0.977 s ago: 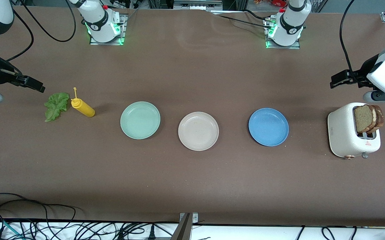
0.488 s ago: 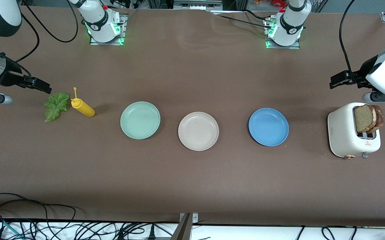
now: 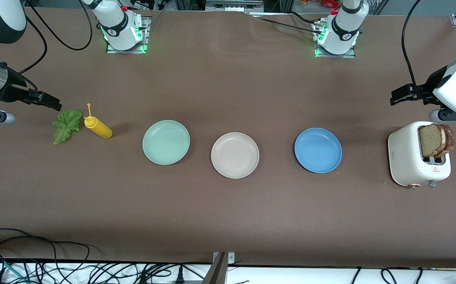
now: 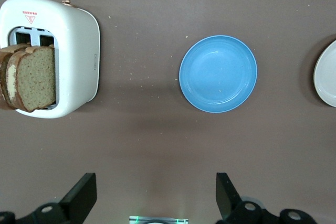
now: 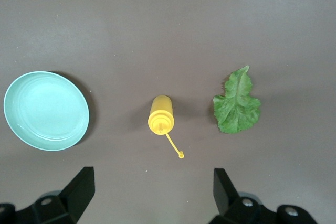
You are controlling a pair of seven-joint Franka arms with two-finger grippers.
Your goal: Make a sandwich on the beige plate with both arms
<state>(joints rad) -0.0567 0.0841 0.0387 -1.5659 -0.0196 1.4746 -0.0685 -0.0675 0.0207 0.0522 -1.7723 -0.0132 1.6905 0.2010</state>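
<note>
Compared with one second ago, the right gripper (image 3: 50,103) has been moved a little toward the middle of the table and is now held in the air just beside the lettuce leaf (image 3: 67,125); in the last half second almost nothing was changed. The left gripper (image 3: 399,95) has stayed in the air close to the toaster (image 3: 409,157). On both grippers the fingers are seen spread wide, with nothing between them.

The beige plate (image 3: 235,155) is lying bare in the middle of the table, between the mint-green plate (image 3: 166,142) and the blue plate (image 3: 318,150). No sandwich is made yet: two bread slices (image 3: 435,140) are standing in the toaster slots at the left arm's end of the table. A yellow squeeze bottle (image 3: 98,127) is lying just beside the lettuce leaf, between it and the mint-green plate.

The upper parts of both arms are cut off by the frame edges in the front view.
</note>
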